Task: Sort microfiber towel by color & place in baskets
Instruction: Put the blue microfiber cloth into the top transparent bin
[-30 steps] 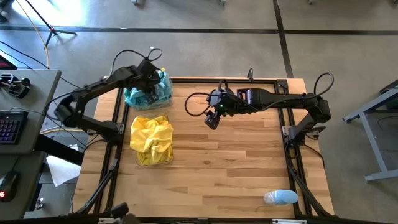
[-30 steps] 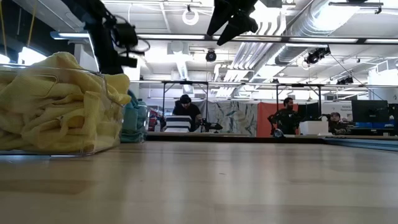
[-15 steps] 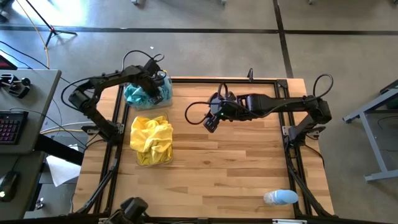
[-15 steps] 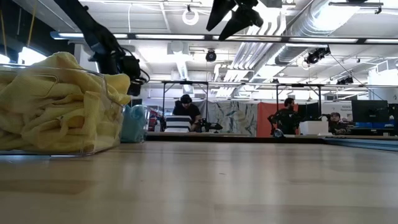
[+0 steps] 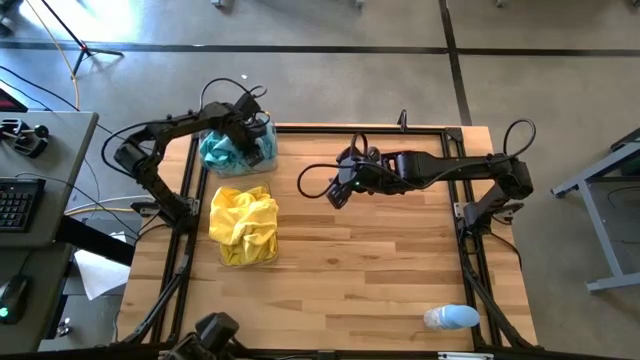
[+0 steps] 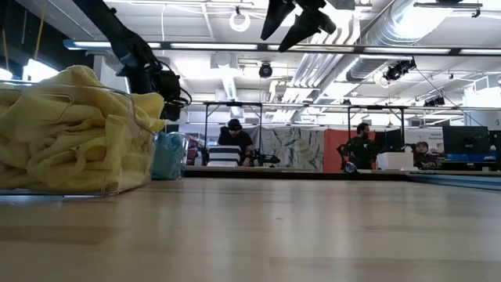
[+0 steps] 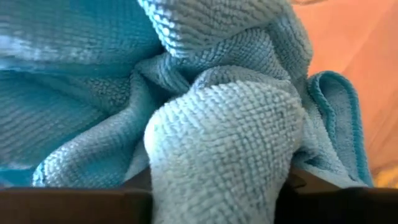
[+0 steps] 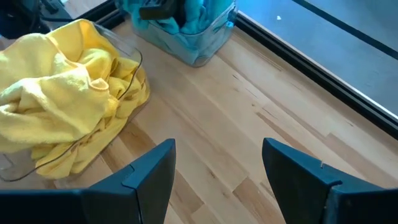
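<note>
Pale wooden tabletop inside black frame rails; grey concrete floor around. Yellow towels and teal towels sit in baskets. Right gripper hovers, fingers apart; left gripper buried in teal, cannot tell.

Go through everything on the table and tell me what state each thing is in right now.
Yellow microfiber towels: heaped in the nearer clear plastic basket, spilling over.
Teal microfiber towels: piled in the far clear basket.
Left gripper: down in teal towels.
Right gripper: jaws open, empty, above bare wood.
</note>
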Robot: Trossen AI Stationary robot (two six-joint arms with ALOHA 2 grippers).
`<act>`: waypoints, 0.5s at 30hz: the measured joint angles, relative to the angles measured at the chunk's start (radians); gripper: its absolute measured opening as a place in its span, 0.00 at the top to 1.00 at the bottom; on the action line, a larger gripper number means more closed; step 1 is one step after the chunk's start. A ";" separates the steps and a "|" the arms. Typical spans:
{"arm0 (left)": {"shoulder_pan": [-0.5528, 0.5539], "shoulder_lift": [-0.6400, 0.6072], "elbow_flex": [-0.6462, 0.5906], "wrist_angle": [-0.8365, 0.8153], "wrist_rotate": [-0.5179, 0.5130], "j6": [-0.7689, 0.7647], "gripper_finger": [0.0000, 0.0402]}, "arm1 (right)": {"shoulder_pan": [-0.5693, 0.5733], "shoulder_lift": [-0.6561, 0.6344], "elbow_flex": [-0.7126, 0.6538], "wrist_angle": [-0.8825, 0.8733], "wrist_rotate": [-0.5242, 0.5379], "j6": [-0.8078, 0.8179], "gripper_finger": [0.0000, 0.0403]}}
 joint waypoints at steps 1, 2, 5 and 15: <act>0.000 0.001 0.021 -0.021 -0.002 0.001 0.65 | 0.000 0.000 0.000 -0.001 0.008 0.004 0.41; 0.001 0.002 0.045 -0.045 -0.006 0.001 0.64 | 0.000 0.000 0.000 -0.005 0.014 0.006 0.41; 0.001 0.002 0.127 -0.140 -0.018 0.001 0.61 | 0.000 0.000 0.000 -0.018 0.018 0.007 0.41; 0.001 -0.048 0.293 -0.385 -0.009 -0.025 0.59 | 0.000 0.000 0.000 -0.047 0.075 0.032 0.41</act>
